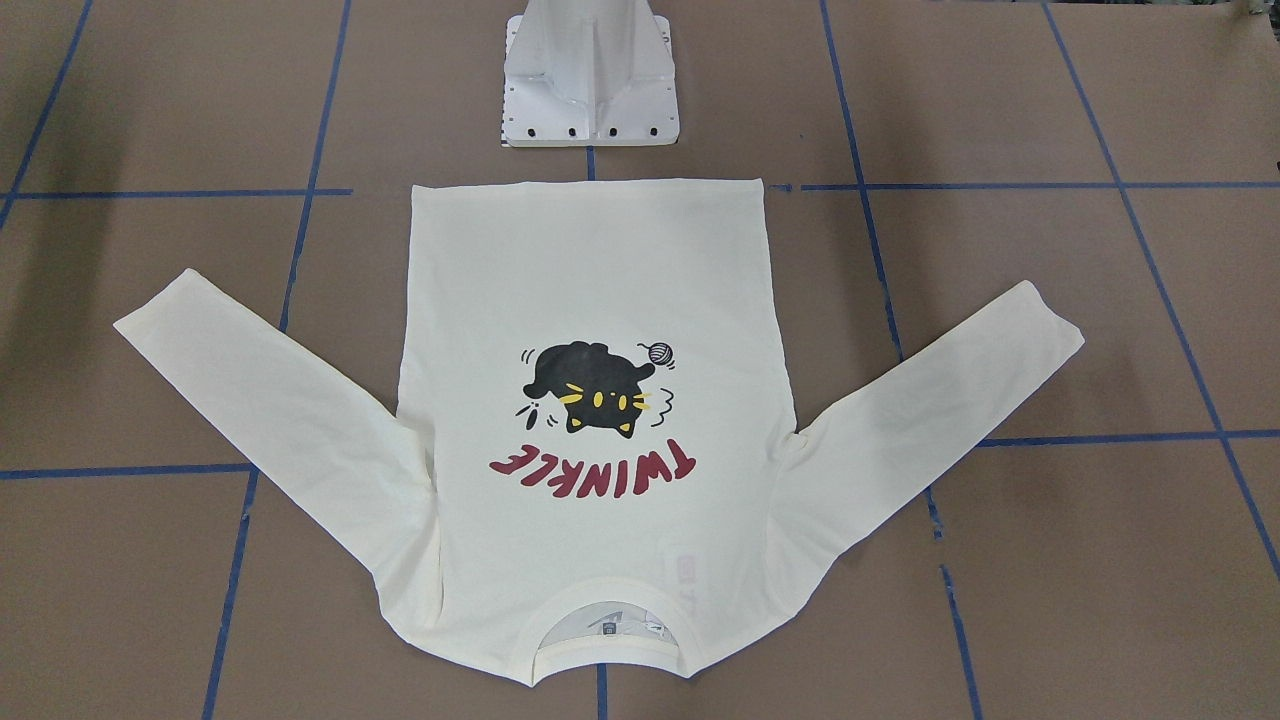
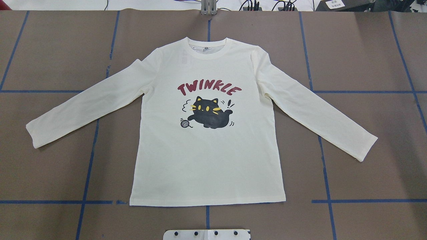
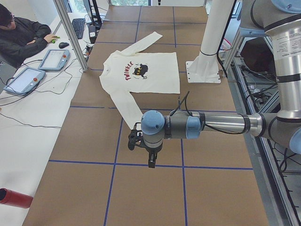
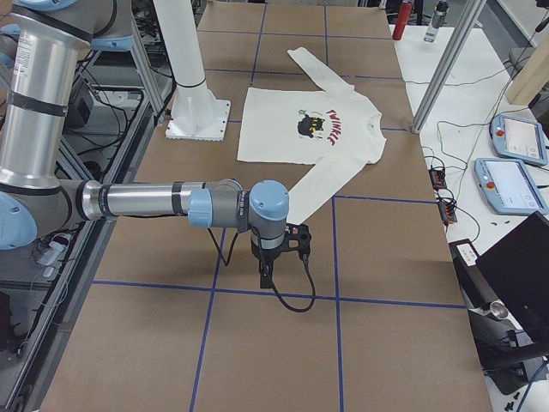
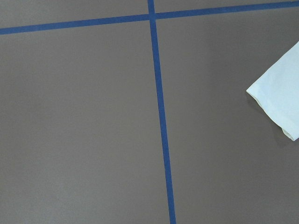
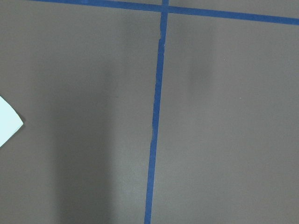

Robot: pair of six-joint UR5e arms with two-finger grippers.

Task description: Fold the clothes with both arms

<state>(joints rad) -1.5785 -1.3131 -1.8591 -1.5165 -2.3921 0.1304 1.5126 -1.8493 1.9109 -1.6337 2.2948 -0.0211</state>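
The cream-white long-sleeved cat-print T-shirt [image 2: 206,160] lies flat, print up, sleeves spread on the brown taped surface [image 2: 50,50]. My left hand [image 3: 151,160] and right hand [image 4: 264,276] hover past the cuffs [image 2: 367,148], empty (how far open I cannot tell). I should pinch both cuffs evenly.

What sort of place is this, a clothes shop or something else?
Probably a robotics lab: a jointed robot arm hangs over a table gridded with blue tape, and a person sits beside it with control tablets.
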